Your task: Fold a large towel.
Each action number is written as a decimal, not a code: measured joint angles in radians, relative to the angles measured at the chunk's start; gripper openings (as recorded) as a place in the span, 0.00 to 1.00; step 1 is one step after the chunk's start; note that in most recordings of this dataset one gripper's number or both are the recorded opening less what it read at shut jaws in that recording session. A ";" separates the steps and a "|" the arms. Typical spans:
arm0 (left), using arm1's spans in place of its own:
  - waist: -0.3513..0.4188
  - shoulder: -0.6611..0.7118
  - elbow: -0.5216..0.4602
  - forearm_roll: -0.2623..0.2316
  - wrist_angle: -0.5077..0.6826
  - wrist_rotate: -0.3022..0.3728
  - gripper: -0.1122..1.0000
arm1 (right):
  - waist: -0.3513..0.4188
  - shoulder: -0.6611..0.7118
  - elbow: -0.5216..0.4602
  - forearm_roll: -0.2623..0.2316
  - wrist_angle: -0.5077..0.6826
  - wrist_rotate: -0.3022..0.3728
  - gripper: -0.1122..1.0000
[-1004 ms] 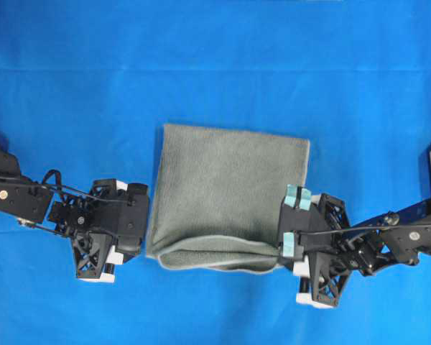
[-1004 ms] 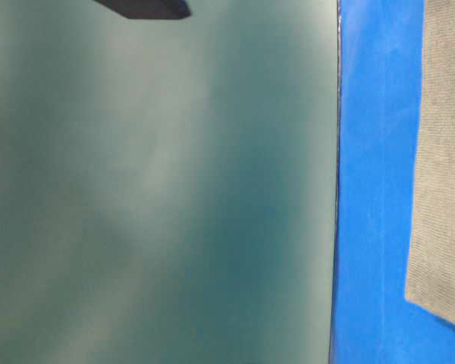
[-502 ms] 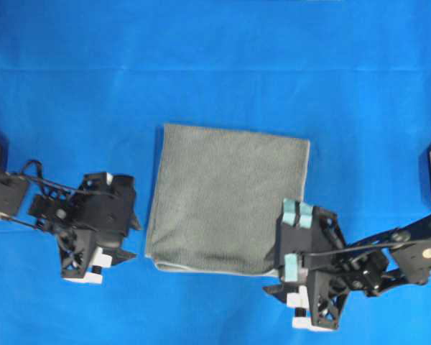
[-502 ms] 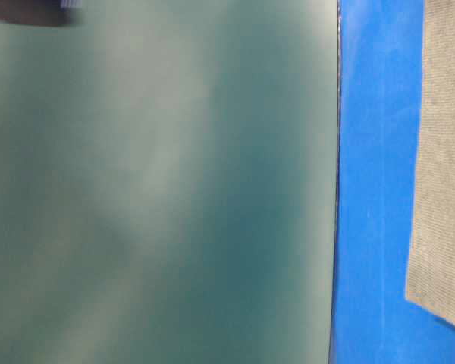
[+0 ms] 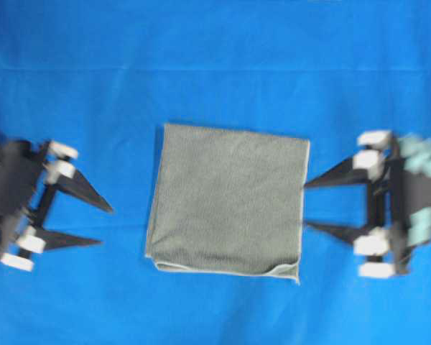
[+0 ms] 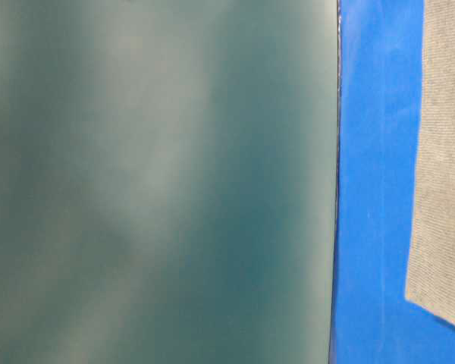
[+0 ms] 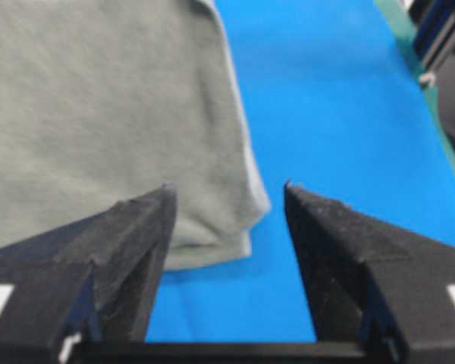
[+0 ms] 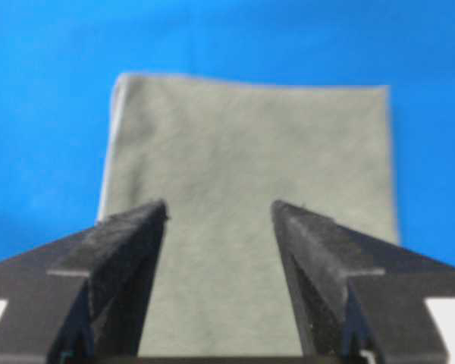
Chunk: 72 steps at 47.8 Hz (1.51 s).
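The grey-green towel [image 5: 230, 201] lies flat on the blue cloth in the middle as a folded, roughly square stack with a pale hem along its front edge. My left gripper [image 5: 105, 226] hovers to its left, open and empty, clear of the towel's edge. My right gripper [image 5: 306, 205] is open and empty, its tips close to the right edge. In the left wrist view the towel's corner [image 7: 98, 98] lies beyond the left gripper [image 7: 227, 189]. In the right wrist view the towel [image 8: 250, 129] fills the space past the right gripper [image 8: 220, 205]. The table-level view shows a strip of towel [image 6: 444, 152].
The blue cloth [image 5: 215, 65] covers the whole table around the towel. In the table-level view a blurred grey-green surface [image 6: 159, 182] fills the left two thirds, next to a band of blue cloth [image 6: 375, 189].
The right gripper let go of the towel's front right corner and opened wide. Both arms swung outward, away from the towel. The raised front fold now lies flat.
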 measured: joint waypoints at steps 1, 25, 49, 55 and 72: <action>0.005 -0.023 0.009 0.000 -0.002 0.002 0.60 | 0.000 -0.026 0.012 -0.008 -0.002 0.002 0.64; 0.155 -0.538 0.307 0.002 -0.008 0.032 0.60 | 0.002 -0.517 0.454 -0.196 -0.002 0.201 0.64; 0.210 -0.609 0.364 0.000 -0.011 0.028 0.60 | 0.002 -0.575 0.537 -0.252 0.002 0.321 0.64; 0.212 -0.609 0.364 0.000 -0.011 0.028 0.60 | 0.002 -0.575 0.538 -0.252 0.003 0.322 0.64; 0.210 -0.609 0.364 -0.002 -0.011 0.028 0.60 | 0.002 -0.574 0.538 -0.252 0.025 0.324 0.64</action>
